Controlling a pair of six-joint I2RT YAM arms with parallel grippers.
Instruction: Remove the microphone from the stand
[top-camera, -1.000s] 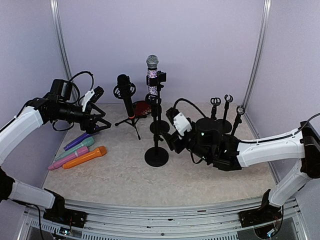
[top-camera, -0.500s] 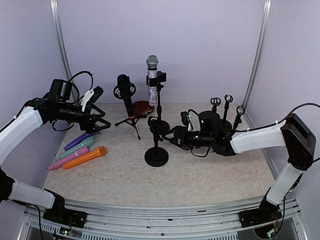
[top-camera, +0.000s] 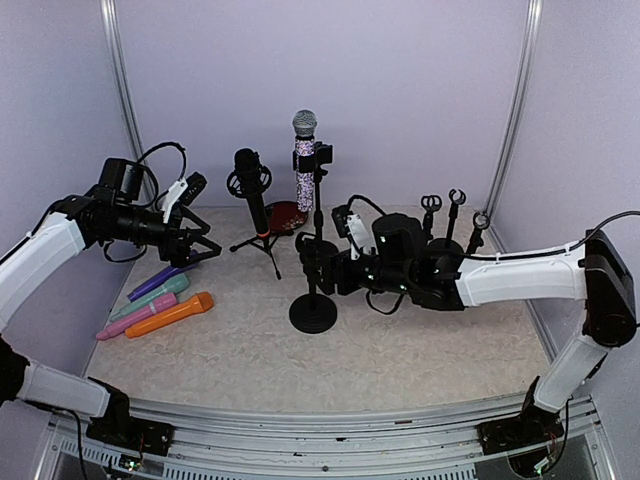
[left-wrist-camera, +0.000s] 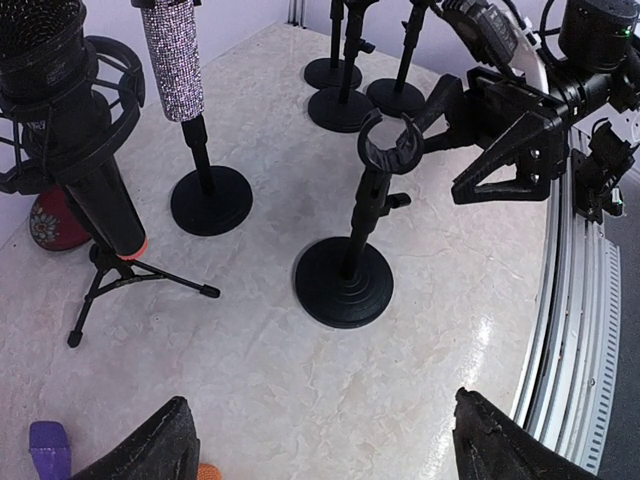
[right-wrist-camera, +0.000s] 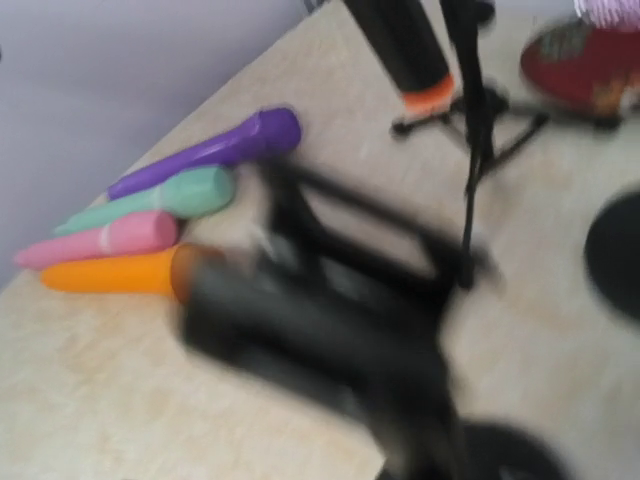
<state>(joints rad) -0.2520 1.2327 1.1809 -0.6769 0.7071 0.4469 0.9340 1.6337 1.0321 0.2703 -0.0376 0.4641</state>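
Observation:
A glittery microphone (top-camera: 305, 165) with a grey mesh head stands upright in a black round-base stand (top-camera: 319, 250) at the back; it also shows in the left wrist view (left-wrist-camera: 170, 60). A black microphone (top-camera: 251, 190) sits on a tripod stand to its left. An empty clip stand (top-camera: 313, 313) stands in front. My right gripper (top-camera: 312, 262) is open, its fingers right beside the empty stand's clip (left-wrist-camera: 390, 150); the right wrist view is motion-blurred. My left gripper (top-camera: 195, 250) is open and empty, over the table's left side.
Purple (top-camera: 155, 282), teal (top-camera: 150, 298), pink (top-camera: 135, 317) and orange (top-camera: 170, 315) microphones lie at the left. A dark red object (top-camera: 283, 216) sits behind the tripod. Several small empty stands (top-camera: 445, 225) stand at the back right.
My right gripper has swung left and come down a little, close beside the front stand's clip. My left arm has not moved.

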